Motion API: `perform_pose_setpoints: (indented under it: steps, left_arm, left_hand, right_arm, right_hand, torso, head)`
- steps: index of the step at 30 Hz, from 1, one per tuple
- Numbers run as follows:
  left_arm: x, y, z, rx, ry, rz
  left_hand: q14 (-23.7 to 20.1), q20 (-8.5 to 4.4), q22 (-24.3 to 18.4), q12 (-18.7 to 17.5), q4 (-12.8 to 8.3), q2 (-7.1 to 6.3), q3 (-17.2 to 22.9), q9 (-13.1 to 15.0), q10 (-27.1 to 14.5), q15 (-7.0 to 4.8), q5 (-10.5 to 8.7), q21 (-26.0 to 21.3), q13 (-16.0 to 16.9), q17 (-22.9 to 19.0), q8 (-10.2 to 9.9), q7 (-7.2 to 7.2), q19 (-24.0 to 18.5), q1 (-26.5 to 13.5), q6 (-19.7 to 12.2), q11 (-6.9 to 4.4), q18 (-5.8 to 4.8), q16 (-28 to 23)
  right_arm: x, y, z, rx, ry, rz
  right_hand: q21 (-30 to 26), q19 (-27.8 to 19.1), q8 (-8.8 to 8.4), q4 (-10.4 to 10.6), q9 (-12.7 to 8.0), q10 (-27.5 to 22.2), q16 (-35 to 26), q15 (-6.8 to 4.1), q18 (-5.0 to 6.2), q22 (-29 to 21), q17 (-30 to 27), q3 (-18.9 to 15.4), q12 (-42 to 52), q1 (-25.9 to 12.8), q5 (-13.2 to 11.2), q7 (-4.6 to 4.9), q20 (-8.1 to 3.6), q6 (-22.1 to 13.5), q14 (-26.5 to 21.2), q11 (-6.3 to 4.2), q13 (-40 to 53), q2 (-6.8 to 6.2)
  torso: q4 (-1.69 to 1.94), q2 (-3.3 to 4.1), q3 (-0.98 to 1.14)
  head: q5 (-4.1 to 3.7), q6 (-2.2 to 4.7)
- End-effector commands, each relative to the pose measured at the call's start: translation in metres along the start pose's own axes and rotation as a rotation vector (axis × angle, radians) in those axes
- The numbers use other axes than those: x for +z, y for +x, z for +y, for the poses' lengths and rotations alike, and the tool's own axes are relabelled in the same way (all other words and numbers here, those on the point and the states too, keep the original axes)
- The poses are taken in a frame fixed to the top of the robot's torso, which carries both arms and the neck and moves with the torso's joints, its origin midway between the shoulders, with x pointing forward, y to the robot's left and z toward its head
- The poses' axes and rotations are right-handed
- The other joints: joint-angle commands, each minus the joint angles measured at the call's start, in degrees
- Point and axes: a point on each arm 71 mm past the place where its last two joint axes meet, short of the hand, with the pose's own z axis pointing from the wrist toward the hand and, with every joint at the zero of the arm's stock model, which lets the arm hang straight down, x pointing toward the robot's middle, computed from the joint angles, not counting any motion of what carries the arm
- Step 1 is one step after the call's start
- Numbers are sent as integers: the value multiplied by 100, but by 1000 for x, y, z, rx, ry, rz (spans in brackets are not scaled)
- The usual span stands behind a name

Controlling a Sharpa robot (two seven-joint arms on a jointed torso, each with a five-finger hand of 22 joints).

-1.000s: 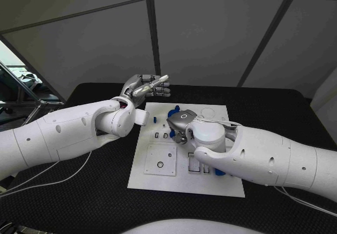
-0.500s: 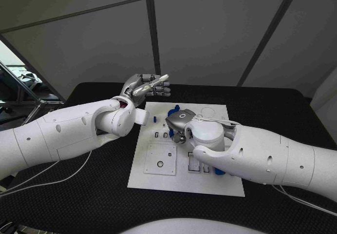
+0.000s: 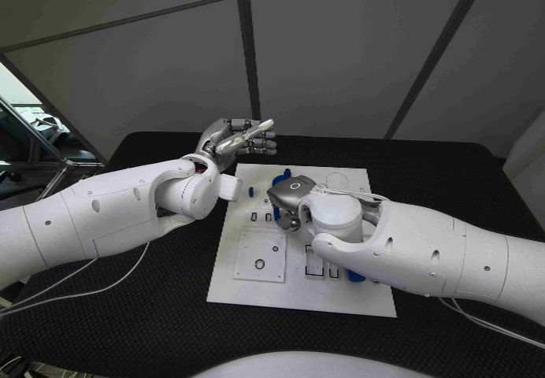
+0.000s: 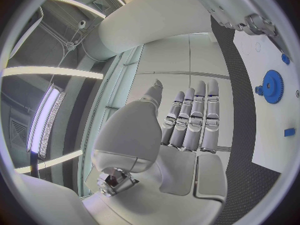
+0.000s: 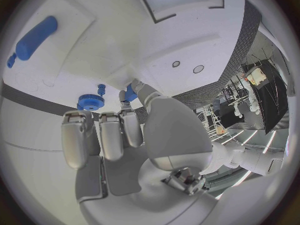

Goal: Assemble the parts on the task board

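Black tabletop [image 3: 136, 315], grey partition behind. Task board [image 3: 301, 295]: frame centre. Left robot hand [image 3: 236, 138]: raised above the board's upper-left corner, fingers together, grasping nothing. Right robot hand [image 3: 292, 198]: low over board centre; grasp cannot be told. Blue gear [image 5: 91, 102] near its fingertips. Step, judged: reaching for a part; next needs accurate closure.

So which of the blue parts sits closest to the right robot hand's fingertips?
The small blue piece, between the right robot hand's thumb and fingertips. The long blue cylinder lies much farther off on the board.
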Motion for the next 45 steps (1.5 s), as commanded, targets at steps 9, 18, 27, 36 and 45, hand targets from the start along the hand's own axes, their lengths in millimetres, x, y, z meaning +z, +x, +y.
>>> perform_pose_setpoints:
  steps: [9, 18, 27, 36, 45]
  left_arm:
    - [1, 1, -1, -2, 4, 12]
    - [1, 1, -1, -2, 4, 11]
    - [1, 1, -1, -2, 4, 11]
    - [1, 2, -1, -2, 4, 12]
    - [1, 1, -1, -2, 4, 12]
  left_hand:
    - [2, 2, -6, -29, -37, 48, -10, -4, -22, 9, 13, 3, -4, 6, -36, 21, 39, 13, -11, 22, -24, -22]
    - [2, 2, -6, -29, -37, 48, -10, -4, -22, 9, 13, 3, -4, 6, -36, 21, 39, 13, -11, 22, -24, -22]
    - [2, 2, -6, -29, -37, 48, -10, -4, -22, 9, 13, 3, -4, 6, -36, 21, 39, 13, -11, 22, -24, -22]
    - [2, 2, -6, -29, -37, 48, -10, -4, -22, 9, 13, 3, -4, 6, -36, 21, 39, 13, -11, 22, -24, -22]
    - [4, 2, -9, -35, -43, 51, -13, -4, -29, 10, 13, 1, -5, 9, -41, 24, 41, 16, -16, 25, -24, -31]
  right_arm:
    - [0, 0, 1, 14, -22, -4]
    - [-1, 0, 1, 14, -21, -4]
    - [-1, 0, 0, 16, -18, -7]
    - [0, 0, 0, 20, -14, -15]
    - [-1, -1, 0, 26, -10, -25]
  right_hand:
    - [15, 546, -66, 37, -14, -39, -38, -36, -107, 1415, 686, -18, -54, -97, -31, -1, -49, -101, 405, -18, 577, -44]
    - [13, 542, -85, 37, -18, -49, -44, -32, -106, 1410, 676, -24, -69, -108, -38, 4, -48, -134, 403, -14, 566, -63]
    - [4, 530, -132, 44, -25, -93, -61, -16, -102, 1394, 647, -42, -128, -141, -55, 29, -38, -227, 396, 6, 518, -111]
    - [0, 525, -206, 62, -32, -133, -66, 22, -100, 1386, 644, -68, -178, -173, -105, 89, -11, -395, 395, 56, 477, -149]
    - [-18, 499, -271, 84, -29, -199, -78, 61, -91, 1351, 625, -117, -253, -195, -215, 127, 30, -595, 390, 97, 412, -196]
  torso:
    - [-7, -3, 3]
    - [-4, -3, 0]
    - [-3, -1, -1]
    - [-2, -2, 1]
    - [-3, -4, -1]
  head:
    - [0, -10]
    - [-7, -14]
    - [-9, -15]
    - [-16, -16]
    - [-16, -17]
